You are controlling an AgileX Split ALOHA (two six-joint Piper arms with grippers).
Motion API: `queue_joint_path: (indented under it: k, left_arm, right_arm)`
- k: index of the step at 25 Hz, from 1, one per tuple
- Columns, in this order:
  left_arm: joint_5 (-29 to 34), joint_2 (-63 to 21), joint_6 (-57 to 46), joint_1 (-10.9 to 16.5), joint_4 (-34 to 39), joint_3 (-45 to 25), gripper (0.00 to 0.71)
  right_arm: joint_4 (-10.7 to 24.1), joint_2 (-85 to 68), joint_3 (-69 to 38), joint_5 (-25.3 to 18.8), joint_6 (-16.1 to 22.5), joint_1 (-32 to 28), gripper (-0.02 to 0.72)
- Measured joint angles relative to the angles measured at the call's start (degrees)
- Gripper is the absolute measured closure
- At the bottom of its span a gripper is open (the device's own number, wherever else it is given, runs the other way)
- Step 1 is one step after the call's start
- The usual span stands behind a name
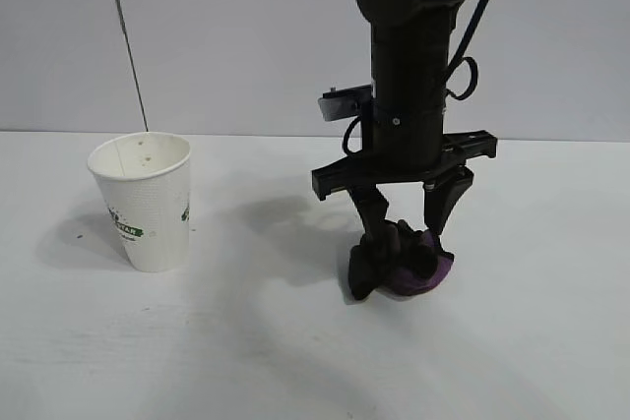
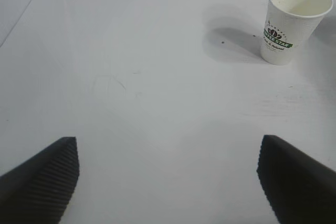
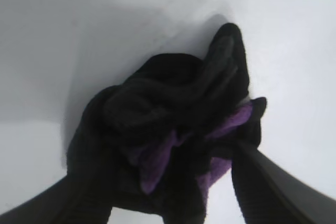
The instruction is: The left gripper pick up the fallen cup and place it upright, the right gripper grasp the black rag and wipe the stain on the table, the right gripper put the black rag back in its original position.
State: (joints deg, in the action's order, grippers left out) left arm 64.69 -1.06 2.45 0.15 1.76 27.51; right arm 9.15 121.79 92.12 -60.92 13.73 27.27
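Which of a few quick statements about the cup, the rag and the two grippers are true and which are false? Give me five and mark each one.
1. The cup stands upright on the table. True.
2. The black rag lies inside the cup. False: it sits on the table, apart from the cup, under the right gripper.
3. The right gripper points down over the rag with its fingers spread. True.
4. The left gripper is shut on the cup. False: its fingers are wide open and the cup stands well clear of them.
5. The cup is full of coffee. False: the part of its inside that shows is bare.
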Motion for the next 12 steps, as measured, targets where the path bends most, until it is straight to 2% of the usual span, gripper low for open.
queue_joint_path:
  k: [4,12]
  left_arm:
    - [0.00,0.00,0.00,0.00,0.00,0.00,0.047]
    - [0.00,0.00,0.00,0.00,0.00,0.00,0.047]
  right_arm:
    - [1.92,-4.36,0.00,-1.71,1.23,-4.07,0.261]
    - [6.79,-16.32,0.00,-6.89,2.11,-17.92,0.261]
